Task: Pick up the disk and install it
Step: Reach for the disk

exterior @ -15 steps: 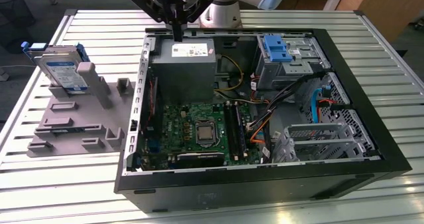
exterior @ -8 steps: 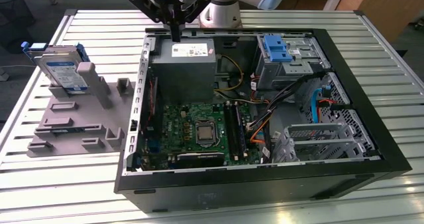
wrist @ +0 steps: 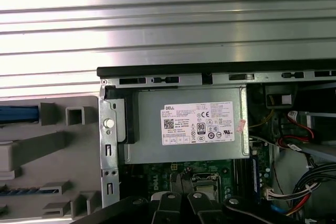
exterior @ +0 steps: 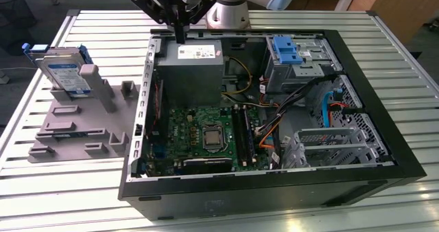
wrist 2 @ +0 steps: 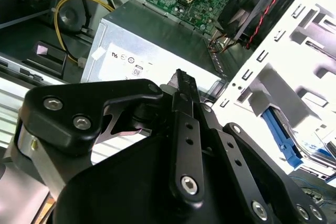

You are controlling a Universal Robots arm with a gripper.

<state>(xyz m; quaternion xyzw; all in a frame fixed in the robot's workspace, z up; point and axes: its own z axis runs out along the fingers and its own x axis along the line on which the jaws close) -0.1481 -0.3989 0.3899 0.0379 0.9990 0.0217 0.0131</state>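
Observation:
The disk (exterior: 65, 73), a silver drive with a white-and-blue label in a blue carrier frame, stands on edge in a grey holder (exterior: 82, 124) on the exterior view's left, outside the computer case (exterior: 274, 188). My gripper (exterior: 180, 39) hangs over the case's rear edge, just above the grey power supply box (exterior: 192, 70), well apart from the disk. Its fingers (wrist 2: 182, 85) sit pressed together with nothing between them. The blue edge of the disk's carrier (wrist: 18, 114) shows in the first wrist view beside the case wall.
The open case lies flat on a slatted metal table (exterior: 89, 26). Inside are the motherboard (exterior: 199, 131), cables, a metal bay with a blue latch piece (exterior: 285, 49) and an empty drive cage (exterior: 329, 144). The arm's base (exterior: 226, 13) stands behind the case.

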